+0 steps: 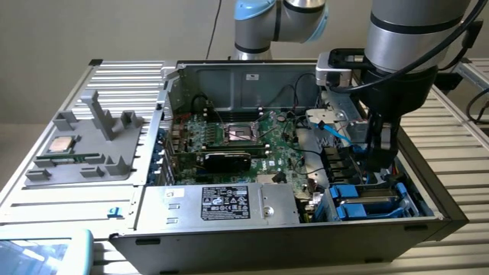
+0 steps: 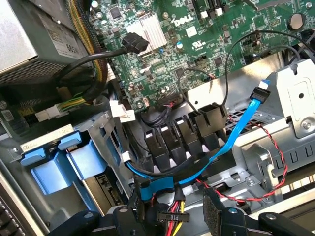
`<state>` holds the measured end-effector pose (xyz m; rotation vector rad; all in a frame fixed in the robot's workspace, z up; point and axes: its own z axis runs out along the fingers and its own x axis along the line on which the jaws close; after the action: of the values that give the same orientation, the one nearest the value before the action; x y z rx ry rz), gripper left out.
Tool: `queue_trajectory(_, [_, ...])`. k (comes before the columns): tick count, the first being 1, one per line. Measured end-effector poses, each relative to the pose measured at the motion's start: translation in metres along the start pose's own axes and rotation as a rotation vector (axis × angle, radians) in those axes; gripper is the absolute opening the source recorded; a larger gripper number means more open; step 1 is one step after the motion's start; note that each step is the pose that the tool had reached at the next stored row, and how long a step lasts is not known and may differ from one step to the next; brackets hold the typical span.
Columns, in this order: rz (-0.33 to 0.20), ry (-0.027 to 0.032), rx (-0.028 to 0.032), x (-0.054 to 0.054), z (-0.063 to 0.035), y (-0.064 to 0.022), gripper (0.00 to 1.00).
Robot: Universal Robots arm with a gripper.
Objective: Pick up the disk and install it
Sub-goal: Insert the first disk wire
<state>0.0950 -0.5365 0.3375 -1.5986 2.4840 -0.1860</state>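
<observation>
The disk [image 1: 372, 200] sits in its blue carrier inside the drive bay, at the case's front corner on the exterior view's right. In the wrist view the blue carrier [image 2: 59, 164] shows with its two tabs at the bay's mouth. My gripper [image 1: 379, 163] hangs just above and behind that bay, inside the open computer case. Both black fingers [image 2: 216, 209] show in the wrist view, and the gripper [image 2: 177, 211] stands open. It holds nothing; a bundle of red, yellow and black wires lies under the gap.
A silver power-supply box [image 1: 229, 203] fills the case's front. The green motherboard [image 1: 237, 137] lies behind it. A blue data cable [image 2: 238, 130] and black connectors [image 2: 182, 135] cross the space beside the bay. A grey fixture tray [image 1: 84, 149] holding a CPU chip [image 1: 61, 144] sits outside the case.
</observation>
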Motion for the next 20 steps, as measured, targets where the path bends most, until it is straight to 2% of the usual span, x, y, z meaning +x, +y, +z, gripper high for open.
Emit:
queue_trajectory(3, [0.002, 0.0006, 0.0002, 0.0, 0.0, 0.0, 0.57])
queue_trajectory(5, [0.003, 0.0006, 0.0003, 0.0, 0.0, 0.0, 0.45])
queue_trajectory(6, [0.004, 0.0007, 0.0003, 0.0, 0.0, 0.0, 0.45])
queue_trajectory(7, [0.004, 0.0008, 0.0003, 0.0, 0.0, 0.0, 0.38])
queue_trajectory(11, [0.005, 0.0011, 0.0005, -0.0001, -0.0001, 0.0, 0.37])
queue_trajectory(12, [0.005, 0.0028, 0.0016, -0.0007, -0.0006, 0.0001, 0.37])
queue_trajectory(15, [0.002, 0.0141, 0.0095, -0.0021, -0.005, 0.0, 0.37])
queue_trajectory(17, [-0.001, 0.0249, 0.015, -0.0019, -0.0064, 0.0007, 0.37])
queue_trajectory(20, [0.001, 0.0358, 0.0199, -0.0011, -0.0074, 0.0024, 0.37])
